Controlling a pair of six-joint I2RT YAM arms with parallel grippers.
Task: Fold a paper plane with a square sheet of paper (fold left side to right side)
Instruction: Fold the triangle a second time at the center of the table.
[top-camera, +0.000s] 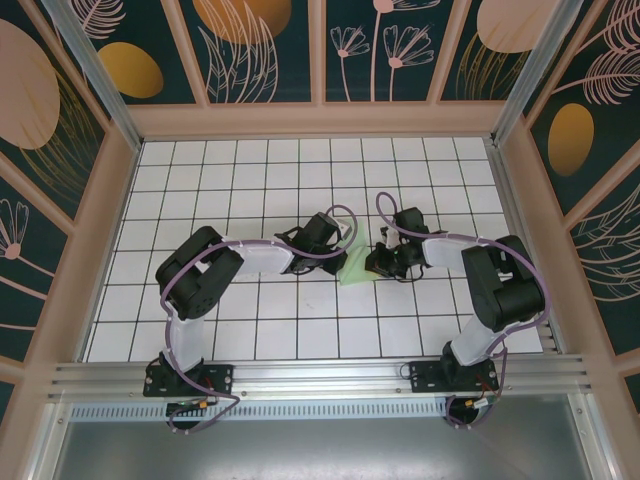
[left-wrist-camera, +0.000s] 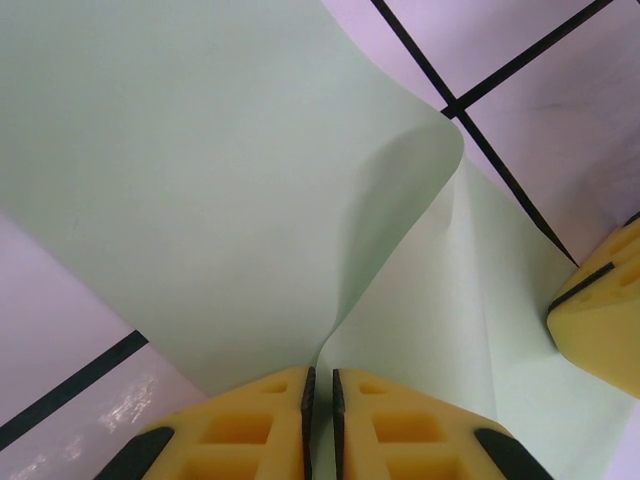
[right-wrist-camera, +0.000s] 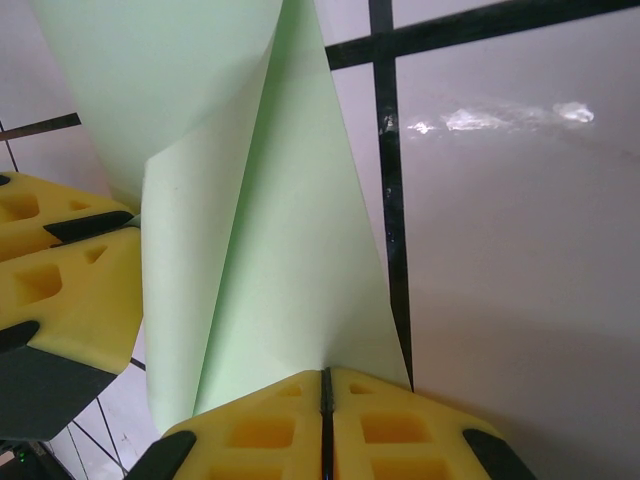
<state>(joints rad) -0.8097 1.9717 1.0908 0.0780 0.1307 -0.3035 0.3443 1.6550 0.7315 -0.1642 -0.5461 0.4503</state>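
Left hand (left-wrist-camera: 321, 400) pinches and right hand (right-wrist-camera: 326, 400) presses down on the square sheet of paper (left-wrist-camera: 200, 170), which curls over just ahead of them. The fold looks begun but uncreased, with later folds left.

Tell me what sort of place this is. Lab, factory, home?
Most likely a purpose-built robot test booth in a lab. Cues: a white grid-tiled table, printed leaf-pattern panels walling it in, and a left arm and right arm bolted to an aluminium rail, with paper between them.

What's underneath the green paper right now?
The white gridded table lies under the square sheet of paper, whose curled flap overlaps its lower layer. The tiles directly beneath it are hidden.
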